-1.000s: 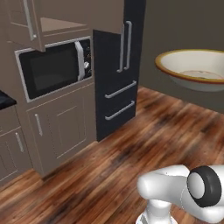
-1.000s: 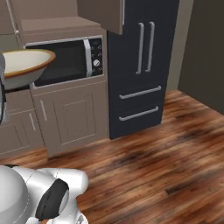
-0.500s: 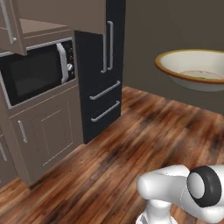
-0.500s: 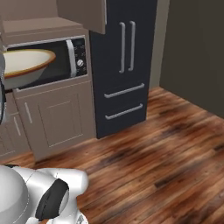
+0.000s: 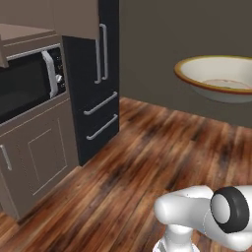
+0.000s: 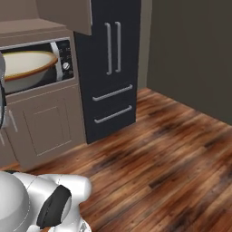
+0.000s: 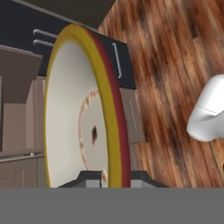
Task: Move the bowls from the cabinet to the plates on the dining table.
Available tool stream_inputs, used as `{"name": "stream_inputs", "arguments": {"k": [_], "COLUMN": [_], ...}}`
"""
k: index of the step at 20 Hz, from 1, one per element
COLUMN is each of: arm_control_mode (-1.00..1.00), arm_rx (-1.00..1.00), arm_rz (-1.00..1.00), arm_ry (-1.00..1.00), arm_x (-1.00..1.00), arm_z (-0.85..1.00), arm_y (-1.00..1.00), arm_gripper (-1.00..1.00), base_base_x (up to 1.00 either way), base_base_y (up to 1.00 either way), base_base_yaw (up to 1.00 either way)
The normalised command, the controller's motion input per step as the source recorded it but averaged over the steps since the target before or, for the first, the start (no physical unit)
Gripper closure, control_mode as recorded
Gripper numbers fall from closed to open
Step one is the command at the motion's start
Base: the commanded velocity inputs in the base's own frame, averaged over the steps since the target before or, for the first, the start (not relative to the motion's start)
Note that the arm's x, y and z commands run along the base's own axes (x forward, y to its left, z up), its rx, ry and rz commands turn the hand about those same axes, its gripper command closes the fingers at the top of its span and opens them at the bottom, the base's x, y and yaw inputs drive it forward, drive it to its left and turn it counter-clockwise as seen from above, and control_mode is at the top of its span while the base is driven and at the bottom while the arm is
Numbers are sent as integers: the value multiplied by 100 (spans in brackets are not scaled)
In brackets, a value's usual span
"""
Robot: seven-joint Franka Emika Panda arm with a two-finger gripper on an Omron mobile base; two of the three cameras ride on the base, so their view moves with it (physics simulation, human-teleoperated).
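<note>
Gripper (image 7: 105, 177) is clenched on the rim of the cream bowl (image 7: 83, 113); its 2 dark tips sit either side of the yellow-and-red edge at the bottom of the hand view. That bowl is off any surface, carried high in the air: it hangs at the right edge of the left base view (image 5: 216, 78) and at the left edge of the right base view (image 6: 25, 70), over the wooden floor (image 5: 147, 162).

Judging by this, the step in hand is the carry to the table. A pinch on 1 thin rim is a poor hold for a wide bowl, so I would drive smoothly, keep the wrist level and avoid swinging the arm.

Beyond the bowl stand the microwave (image 5: 27, 83) and the dark fridge (image 6: 113, 63). Both base views cut the bowl off at the frame edge. How deep the tips reach over the rim is hard to make out.
</note>
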Motion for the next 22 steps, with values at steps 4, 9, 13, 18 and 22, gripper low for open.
{"name": "stream_inputs", "arguments": {"k": [4, 9, 13, 18, 22], "arm_control_mode": [100, 100, 100, 100, 100], "arm_rx": [0, 0, 0, 0, 0], "arm_rz": [0, 0, 0, 0, 0], "arm_ry": [0, 0, 0, 0, 0], "arm_x": [0, 0, 0, 0, 0], "arm_z": [0, 0, 0, 0, 0], "arm_y": [0, 0, 0, 0, 0], "arm_gripper": [100, 100, 100, 100, 100], "base_base_x": [0, 0, 0, 0, 1], "base_base_y": [0, 0, 0, 0, -6], "base_base_yaw": [-25, -25, -25, -25, -23]}}
